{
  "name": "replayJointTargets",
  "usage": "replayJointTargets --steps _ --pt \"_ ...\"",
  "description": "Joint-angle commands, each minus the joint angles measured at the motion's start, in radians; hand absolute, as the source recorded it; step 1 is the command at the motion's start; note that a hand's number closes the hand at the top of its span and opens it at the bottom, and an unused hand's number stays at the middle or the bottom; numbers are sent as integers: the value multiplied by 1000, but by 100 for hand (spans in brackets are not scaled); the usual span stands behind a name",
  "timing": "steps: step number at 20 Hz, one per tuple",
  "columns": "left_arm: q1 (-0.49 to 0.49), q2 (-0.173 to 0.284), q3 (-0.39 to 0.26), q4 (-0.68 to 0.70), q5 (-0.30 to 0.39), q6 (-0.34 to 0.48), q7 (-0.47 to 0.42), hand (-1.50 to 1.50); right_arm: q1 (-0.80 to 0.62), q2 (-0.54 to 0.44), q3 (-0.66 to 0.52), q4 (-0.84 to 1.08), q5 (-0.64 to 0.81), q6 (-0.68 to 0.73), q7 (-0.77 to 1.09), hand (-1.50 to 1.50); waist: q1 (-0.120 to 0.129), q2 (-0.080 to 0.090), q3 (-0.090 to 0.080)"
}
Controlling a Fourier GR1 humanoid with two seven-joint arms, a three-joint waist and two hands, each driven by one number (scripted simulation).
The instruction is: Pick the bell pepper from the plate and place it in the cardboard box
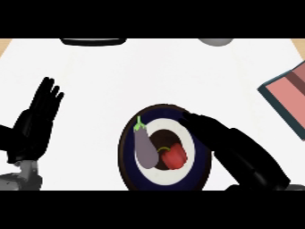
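Left hand (37, 120) sits open, fingers up, toward the bench's left edge, just resting out of the way. Near the front edge is the dark-rimmed round plate with a white centre (181, 177), holding a purple eggplant (145, 146) and, touching its right side, the red bell pepper (174, 156). The right hand (214, 130) hangs over the plate's right rim, fingers relaxed, gripping nothing, probably lining up the grab. The teal-walled cardboard box with a pinkish inside (298, 96) waits at the right edge.
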Motion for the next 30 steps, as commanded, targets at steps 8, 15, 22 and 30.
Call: replayJointTargets --steps 8,15,22,30 --pt "-37 -69 50 66 -60 -49 -20 0 54 169 -6 46 180 42 -25 -150 -3 0 0" --pt "46 -100 13 -73 -95 -40 39 0 70 222 -5 210 257 -11 -164 -150 2 0 0" --pt "-12 -107 83 13 -105 -85 25 0 64 276 -22 143 307 104 -81 -150 -2 0 0" --pt "32 -114 103 -27 -104 -122 30 0 14 330 -57 286 407 60 -140 -150 1 0 0"
